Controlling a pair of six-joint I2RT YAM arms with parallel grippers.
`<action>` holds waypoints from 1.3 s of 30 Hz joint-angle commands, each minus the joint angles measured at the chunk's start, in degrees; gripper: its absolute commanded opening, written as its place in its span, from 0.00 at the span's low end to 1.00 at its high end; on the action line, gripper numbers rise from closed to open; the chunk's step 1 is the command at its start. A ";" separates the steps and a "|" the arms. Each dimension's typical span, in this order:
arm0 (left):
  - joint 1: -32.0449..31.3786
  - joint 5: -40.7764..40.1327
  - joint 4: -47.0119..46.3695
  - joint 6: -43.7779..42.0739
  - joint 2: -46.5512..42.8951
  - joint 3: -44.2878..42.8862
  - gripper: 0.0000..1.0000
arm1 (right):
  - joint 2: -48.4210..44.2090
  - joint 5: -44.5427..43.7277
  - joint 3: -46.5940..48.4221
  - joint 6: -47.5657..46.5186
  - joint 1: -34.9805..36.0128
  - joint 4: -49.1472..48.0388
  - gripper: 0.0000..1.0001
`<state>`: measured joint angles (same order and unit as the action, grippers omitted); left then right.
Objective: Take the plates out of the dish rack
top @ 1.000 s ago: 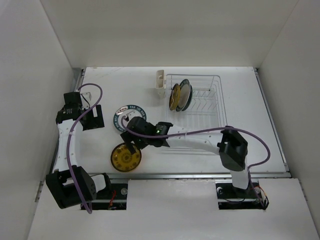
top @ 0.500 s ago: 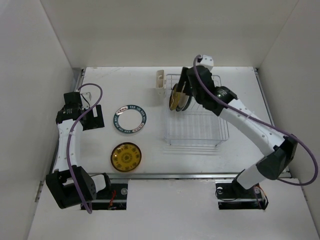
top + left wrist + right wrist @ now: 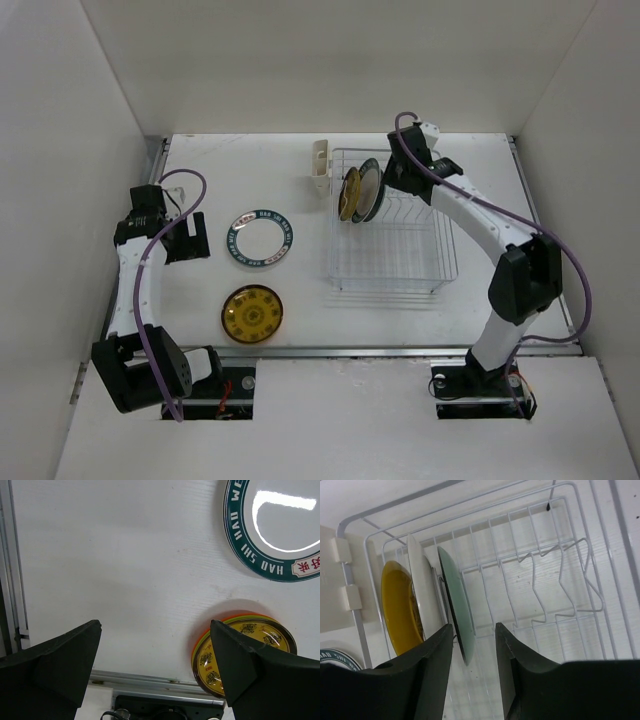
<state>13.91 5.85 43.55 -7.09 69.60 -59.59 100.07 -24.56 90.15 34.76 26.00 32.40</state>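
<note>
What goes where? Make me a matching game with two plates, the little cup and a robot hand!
Things:
1. teal-rimmed plate
2. green plate
3. cream cup
4. left gripper

Places or states:
A. standing on edge in the dish rack
B. open, above the table
C. lying flat on the table
D. hung on the outside of the rack's corner

Pairs: 1-C, 2-A, 3-D, 4-B

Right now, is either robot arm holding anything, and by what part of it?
Nothing is held. The left gripper hangs over the table, jaws open and empty. The right gripper, jaws open too, faces the green plate in the dish rack.
</note>
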 commanded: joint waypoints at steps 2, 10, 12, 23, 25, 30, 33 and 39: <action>0.24 0.48 0.40 -0.73 0.01 0.44 0.89 | 4.24 6.27 0.20 0.13 -0.33 -5.68 0.45; 0.24 -0.05 -0.13 -0.73 0.53 0.44 0.89 | 7.23 6.90 -1.64 0.13 -0.33 -7.88 0.45; 0.24 -0.05 -0.13 -0.73 0.53 0.44 0.89 | 8.55 5.14 -1.12 0.13 -0.33 -5.96 0.44; 0.24 -0.05 -0.13 -0.73 0.53 0.44 0.89 | -1.36 -11.81 2.30 -0.48 0.98 3.08 0.00; 0.24 -0.05 -0.13 -0.73 0.53 0.44 0.89 | -2.68 -17.68 4.24 -1.97 2.47 5.12 0.00; 0.24 -0.05 -0.13 -0.73 0.01 0.44 0.89 | -5.85 -32.11 12.14 -3.21 5.90 15.55 0.00; 0.24 -0.05 -0.13 -0.73 0.01 0.44 0.89 | -8.12 -40.38 15.66 -3.21 9.67 20.93 0.00; 0.24 -0.05 -0.13 -0.73 0.01 -0.08 0.89 | -16.21 -22.76 6.93 -11.54 24.60 5.38 0.00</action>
<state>13.91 5.78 43.51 -7.25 70.30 -59.59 88.09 -58.26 102.10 29.54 44.75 47.37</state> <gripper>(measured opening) 0.891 0.157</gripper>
